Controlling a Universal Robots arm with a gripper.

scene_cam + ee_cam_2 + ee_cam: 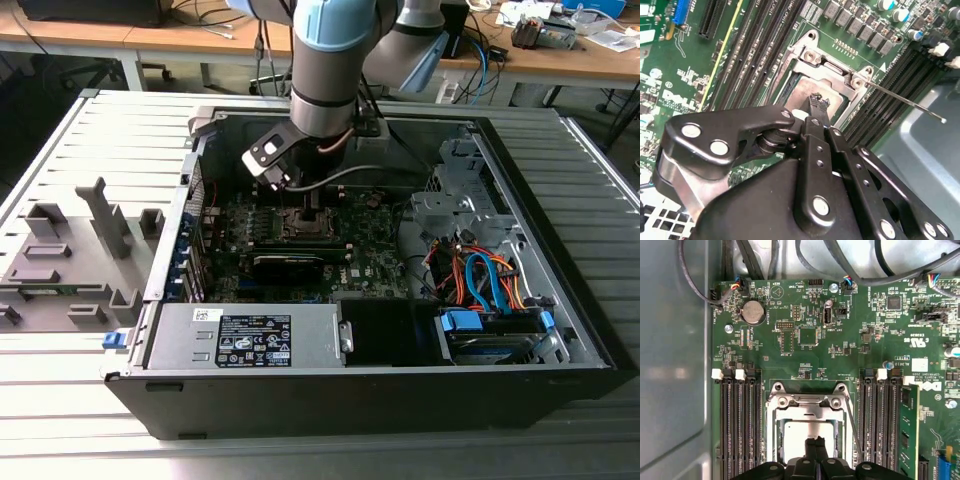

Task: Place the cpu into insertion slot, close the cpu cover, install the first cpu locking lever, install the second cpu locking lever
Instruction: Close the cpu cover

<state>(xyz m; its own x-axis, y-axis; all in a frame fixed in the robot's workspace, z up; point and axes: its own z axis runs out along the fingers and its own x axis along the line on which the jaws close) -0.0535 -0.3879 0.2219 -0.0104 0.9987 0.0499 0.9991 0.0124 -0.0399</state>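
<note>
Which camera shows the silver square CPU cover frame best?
The first wrist view: it looks straight down on the dull silver cpu cover frame. The second wrist view has it slanted, partly behind the black tool. The exterior view has it beneath the arm.

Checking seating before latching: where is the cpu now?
In the first wrist view the cpu lies in the window of the cpu cover, between the two banks of memory slots, with the gripper just over it.
</note>
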